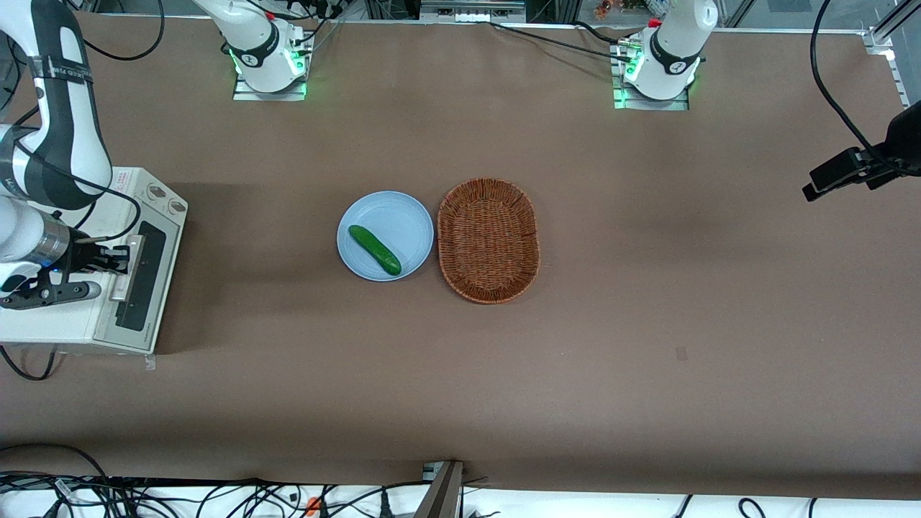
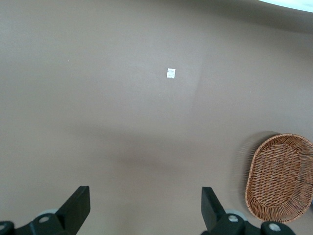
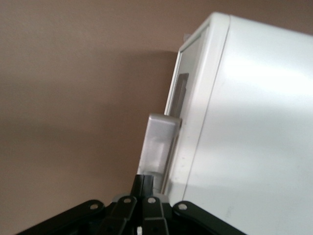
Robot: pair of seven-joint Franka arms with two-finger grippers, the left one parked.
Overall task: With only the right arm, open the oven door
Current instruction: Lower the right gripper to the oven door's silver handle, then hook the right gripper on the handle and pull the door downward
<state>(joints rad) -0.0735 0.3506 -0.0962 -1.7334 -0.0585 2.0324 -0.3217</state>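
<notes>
- The oven door (image 1: 142, 285) was found at the working arm's end of the worktop (image 1: 575, 374), on the face of a pale toaster oven (image 1: 68, 320) that looked toward the plate; it appeared closed.
- The door was judged to be rigid and hinged, moderately light, with a dark glass window that would not tolerate knocks; a swing along the hinge arc, not a straight pull, was thought to be called for.
- The silver bar handle (image 1: 127, 267) was judged the proper place of hold: stiff and narrow, but smooth and likely slippery, so a grip near its middle was considered safest.
- The right arm (image 1: 43, 144) was seen reaching over the oven, with the tool (image 1: 115, 259) at the handle.
- In the right wrist view the tool's (image 3: 143, 196) fingers were seen drawn together at the near end of the handle (image 3: 157, 142); whether the bar was actually pinched between them could not be told.
- The front view showed what the wrist views did not: the whole layout, with a blue plate (image 1: 386, 235) carrying a cucumber (image 1: 374, 250) and a wicker basket (image 1: 488, 239) beside it, well apart from the oven.
- The right wrist view alone showed the handle standing off from the door (image 3: 181, 93) face.
- The left wrist view showed only bare worktop and the basket (image 2: 280, 177).
</notes>
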